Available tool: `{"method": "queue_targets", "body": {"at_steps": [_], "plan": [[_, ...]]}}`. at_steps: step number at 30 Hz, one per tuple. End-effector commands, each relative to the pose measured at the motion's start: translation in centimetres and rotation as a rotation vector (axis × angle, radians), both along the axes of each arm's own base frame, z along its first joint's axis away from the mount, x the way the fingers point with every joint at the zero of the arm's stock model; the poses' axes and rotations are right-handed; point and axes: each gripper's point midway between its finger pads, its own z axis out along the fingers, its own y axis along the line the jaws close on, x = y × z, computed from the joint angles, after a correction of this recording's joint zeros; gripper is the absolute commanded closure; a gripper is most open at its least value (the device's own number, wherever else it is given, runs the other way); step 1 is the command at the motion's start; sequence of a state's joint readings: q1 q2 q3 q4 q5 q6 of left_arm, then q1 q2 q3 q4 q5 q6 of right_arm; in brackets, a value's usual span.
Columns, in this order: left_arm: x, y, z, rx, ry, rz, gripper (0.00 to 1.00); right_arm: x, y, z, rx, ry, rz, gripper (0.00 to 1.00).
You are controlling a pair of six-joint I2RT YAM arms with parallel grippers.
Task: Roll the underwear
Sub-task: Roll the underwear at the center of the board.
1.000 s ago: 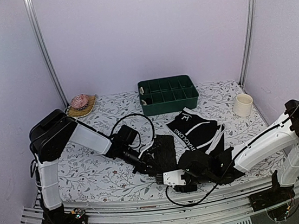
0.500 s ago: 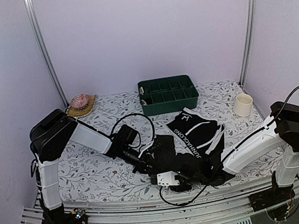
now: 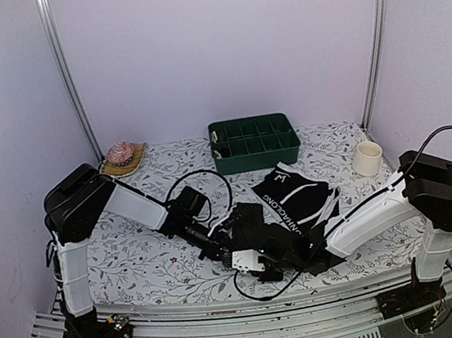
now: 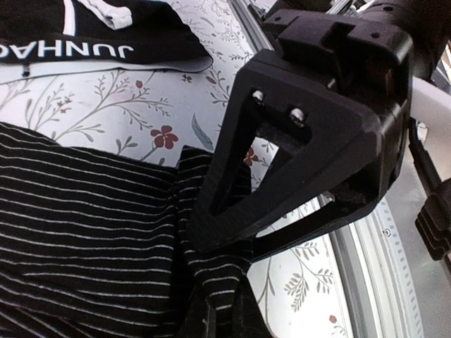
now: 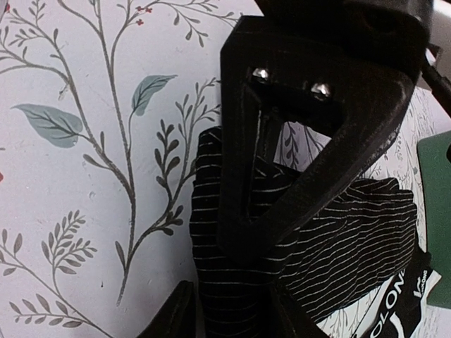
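The underwear is two black pairs on the flowered table [image 3: 138, 262]. Your left gripper [image 4: 220, 320] is clamped tight on one of them, the pinstriped pair [image 4: 84, 232], with a bunched fold of its edge pinched between the fingers. From that pinch the cloth rises in a crumpled ridge, then spreads flatter across the table beyond the fingertips.

Your right gripper [image 5: 232, 318] sits nose to nose with the left one, just beside it over the same fold. Its fingers [image 5: 176, 313] stand partway apart and the striped cloth fills the gap between them. You cannot tell from these views whether they press on it or only straddle it. One triangular finger of each gripper fills the other's wrist view, low over the crumpled cloth.

Past both grippers and off toward the right arm's side lies the lettered pair [image 3: 295, 197], black with white bands and white waistband lettering, loosely spread just beside the pinstriped pair. Further out, straight beyond the grippers, a green compartment tray [image 3: 254, 142] stands near the back of the table. A cream cup [image 3: 367, 158] is well off to the right, and a pink object on a small woven mat [image 3: 120, 155] is far off to the left.
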State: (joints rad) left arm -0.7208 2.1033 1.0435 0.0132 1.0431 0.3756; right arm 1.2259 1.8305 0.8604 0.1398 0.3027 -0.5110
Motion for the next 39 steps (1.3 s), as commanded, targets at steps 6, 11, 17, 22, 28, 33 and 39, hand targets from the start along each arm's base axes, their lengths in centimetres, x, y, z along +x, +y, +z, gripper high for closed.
{"method": "queue_targets", "body": {"at_steps": [6, 11, 17, 22, 28, 33, 39], "plan": [[1.7, 3.3, -1.9, 0.169, -0.083, 0.115, 0.64, -1.3, -2.4, -3.9, -0.100, 0.210, -0.047, 0.89], [2.7, 3.6, 2.1, 0.081, -0.244, 0.143, 0.22, -1.9, -2.0, -3.5, -0.058, 0.330, -0.057, 0.95], [2.2, 4.4, 6.2, -0.061, -0.476, 0.130, 0.15, -3.8, -0.6, -2.3, 0.026, 0.567, -0.013, 0.96], [0.6, 5.2, 6.4, -0.122, -0.658, 0.072, 0.15, -4.8, 0.1, -1.0, 0.103, 0.743, 0.020, 0.95], [-2.2, 4.8, 4.2, -0.094, -0.895, -0.022, 0.16, -5.0, 0.9, 0.0, 0.182, 0.936, 0.027, 0.95], [-4.1, 3.8, 3.3, -0.090, -0.965, -0.062, 0.18, -4.6, 0.9, -0.6, 0.191, 1.018, -0.015, 0.95], [-4.2, 2.5, 3.2, -0.077, -1.023, -0.050, 0.22, -4.3, 0.7, -1.1, 0.196, 1.053, -0.032, 0.95]]}}
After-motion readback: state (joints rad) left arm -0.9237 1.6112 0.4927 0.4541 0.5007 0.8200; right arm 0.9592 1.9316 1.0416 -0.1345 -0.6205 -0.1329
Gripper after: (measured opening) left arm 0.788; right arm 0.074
